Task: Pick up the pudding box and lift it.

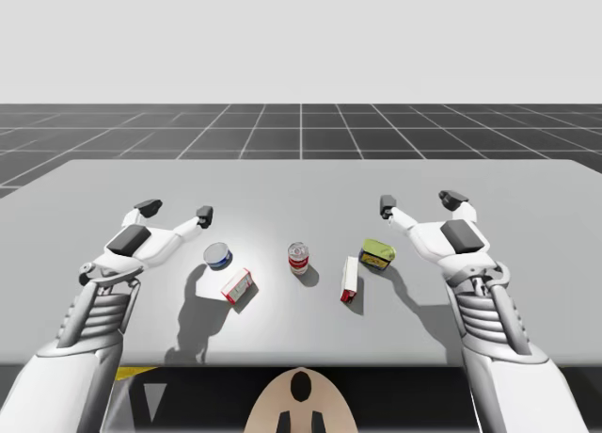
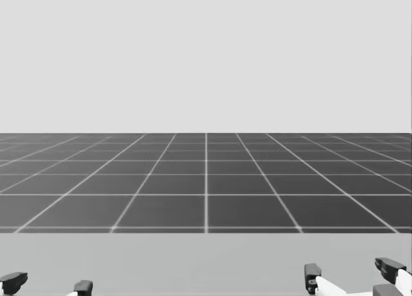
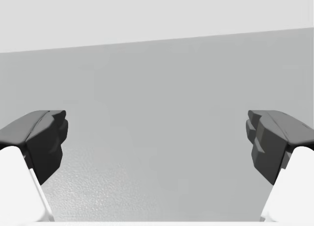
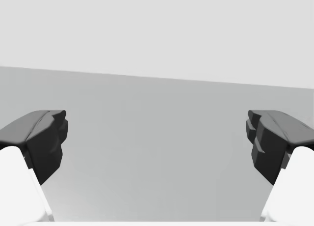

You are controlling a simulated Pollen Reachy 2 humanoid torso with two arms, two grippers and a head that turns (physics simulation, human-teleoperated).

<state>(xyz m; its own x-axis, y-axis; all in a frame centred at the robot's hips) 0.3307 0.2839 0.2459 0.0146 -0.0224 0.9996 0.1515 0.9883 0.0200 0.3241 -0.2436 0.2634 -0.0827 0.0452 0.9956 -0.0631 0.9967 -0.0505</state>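
Two small boxes lie on the grey table (image 1: 301,184). A red-and-white box (image 1: 237,286) lies left of centre; a narrow red box (image 1: 349,279) stands right of centre. I cannot tell which is the pudding box. My left gripper (image 1: 176,210) (image 2: 48,284) (image 3: 157,142) hovers open, behind and left of the red-and-white box, with bare table between its fingers. My right gripper (image 1: 419,202) (image 2: 351,270) (image 4: 157,142) hovers open, behind and right of the narrow red box, holding nothing.
A low blue can (image 1: 217,256) sits just behind the red-and-white box, under my left gripper's inner finger. A red-and-white can (image 1: 298,258) stands at the centre. A green-and-yellow tin (image 1: 377,254) lies below my right gripper. A dark gridded floor (image 2: 206,180) stretches beyond the table.
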